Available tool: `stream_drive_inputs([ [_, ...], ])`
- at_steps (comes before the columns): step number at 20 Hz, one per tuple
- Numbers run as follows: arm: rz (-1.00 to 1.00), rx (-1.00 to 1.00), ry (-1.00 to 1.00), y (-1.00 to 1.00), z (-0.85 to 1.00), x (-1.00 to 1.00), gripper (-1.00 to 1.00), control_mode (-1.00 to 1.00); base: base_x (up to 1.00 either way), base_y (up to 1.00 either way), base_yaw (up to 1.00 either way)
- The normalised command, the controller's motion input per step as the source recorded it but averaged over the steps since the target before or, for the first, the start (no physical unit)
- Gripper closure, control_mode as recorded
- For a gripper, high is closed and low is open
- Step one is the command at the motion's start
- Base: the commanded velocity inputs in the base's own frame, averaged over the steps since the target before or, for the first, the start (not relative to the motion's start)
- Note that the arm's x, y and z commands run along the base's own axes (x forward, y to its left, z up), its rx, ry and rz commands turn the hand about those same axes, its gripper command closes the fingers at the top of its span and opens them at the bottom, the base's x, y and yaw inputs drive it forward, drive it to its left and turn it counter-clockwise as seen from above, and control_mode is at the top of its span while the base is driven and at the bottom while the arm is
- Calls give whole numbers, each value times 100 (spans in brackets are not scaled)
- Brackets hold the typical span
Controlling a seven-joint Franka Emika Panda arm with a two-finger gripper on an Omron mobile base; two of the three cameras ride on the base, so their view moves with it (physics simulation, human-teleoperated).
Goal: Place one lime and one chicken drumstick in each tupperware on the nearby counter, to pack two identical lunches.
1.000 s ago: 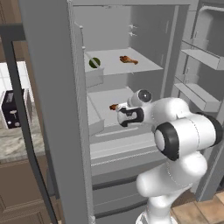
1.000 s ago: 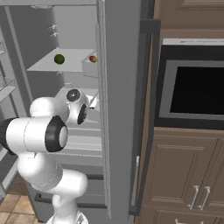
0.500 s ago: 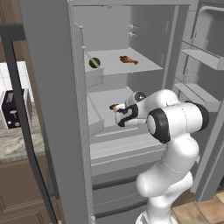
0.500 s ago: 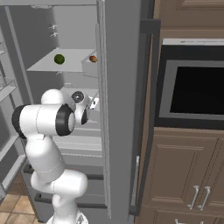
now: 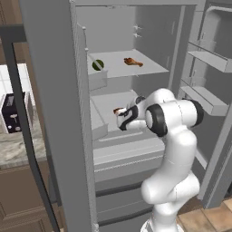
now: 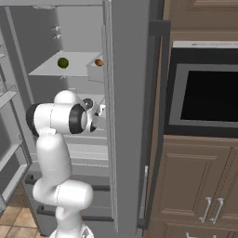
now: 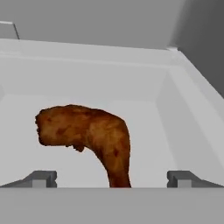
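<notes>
In the hand view a brown chicken drumstick (image 7: pixel 87 135) lies on a white fridge shelf (image 7: pixel 175 127). My gripper (image 7: pixel 111 179) is open, and the drumstick's thin end reaches down between the two fingertips (image 7: pixel 41 178). From the left base view the gripper (image 5: pixel 122 116) sits at that drumstick (image 5: pixel 118 110) on the middle shelf. A green lime (image 5: pixel 97 65) and a second drumstick (image 5: pixel 132 61) rest on the upper shelf (image 5: pixel 149 68); the right base view also shows that lime (image 6: pixel 62 62) and drumstick (image 6: pixel 99 62). The counter (image 5: pixel 18 152) lies to the left. The tupperware is out of view.
The fridge's grey left door (image 5: pixel 59 113) stands open close to the arm, and the other open door with its bins (image 5: pixel 206 99) is on the right. A black toaster (image 5: pixel 13 113) sits on the counter. A built-in oven (image 6: pixel 204 95) and brown cabinets (image 6: pixel 195 186) flank the fridge.
The arm has stretched deeper into the fridge, its elbow swinging forward, bringing the hand up to the middle-shelf drumstick. The jaws stayed open.
</notes>
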Motion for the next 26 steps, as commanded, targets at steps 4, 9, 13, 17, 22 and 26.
stream_drive_inputs([
  [4,0,0,2,0,-29,59,-100,-100,0,0,0],
  [9,0,0,4,0,-26,61,-100,-100,0,0,0],
  [13,0,0,7,0,-32,57,-100,-100,0,0,0],
  [17,0,0,10,0,-55,9,-100,-100,0,0,0],
  [22,-1,0,6,15,-80,-38,-100,-100,0,0,0],
  [26,-4,0,0,34,-89,-69,-100,-100,0,0,0],
])
